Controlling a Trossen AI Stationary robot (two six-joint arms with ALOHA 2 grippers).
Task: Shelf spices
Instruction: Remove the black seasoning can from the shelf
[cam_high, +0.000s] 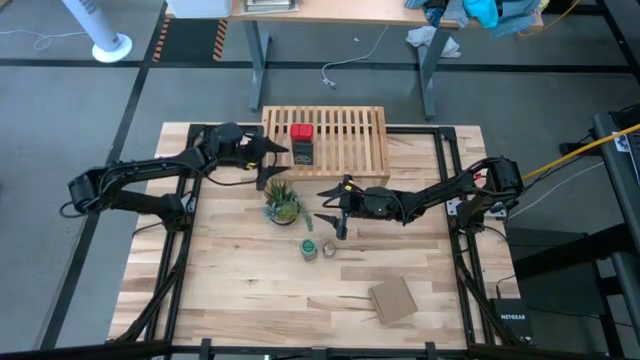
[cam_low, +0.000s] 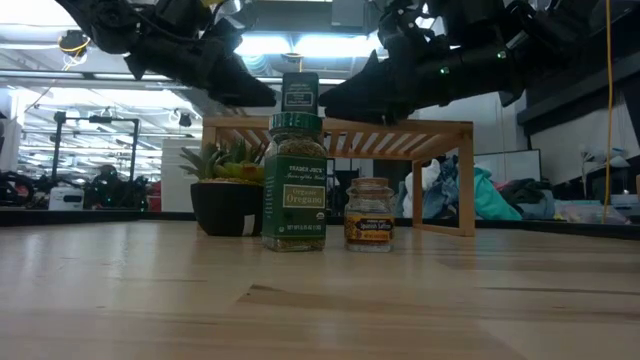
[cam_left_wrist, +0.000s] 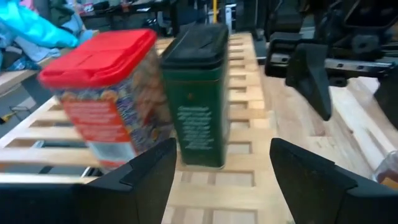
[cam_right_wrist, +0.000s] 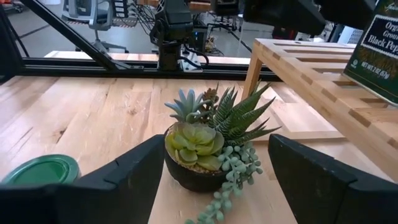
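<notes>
Standing on the slatted wood shelf (cam_high: 340, 135), red-lidded tin (cam_high: 301, 131) beside boxy dark tin (cam_high: 302, 153); both hands' fingers apart.

"Where are the spices?"

"The red tin (cam_high: 301, 131) and the dark tin (cam_high: 302, 153) stand up on the wooden shelf (cam_high: 350, 140), side by side. The green-capped jar (cam_high: 310, 248) and the tiny brown jar (cam_high: 329, 248) stand on the table."

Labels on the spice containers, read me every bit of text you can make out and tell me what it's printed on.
"TRADER JOE'S" and "Organic Oregano": green-capped jar.
"Black Pep", cut off by the frame edge, under partial "Org" and "Groun": dark tin on the shelf.
Small jar: label too small to read.
Red tin: print blurred.
</notes>
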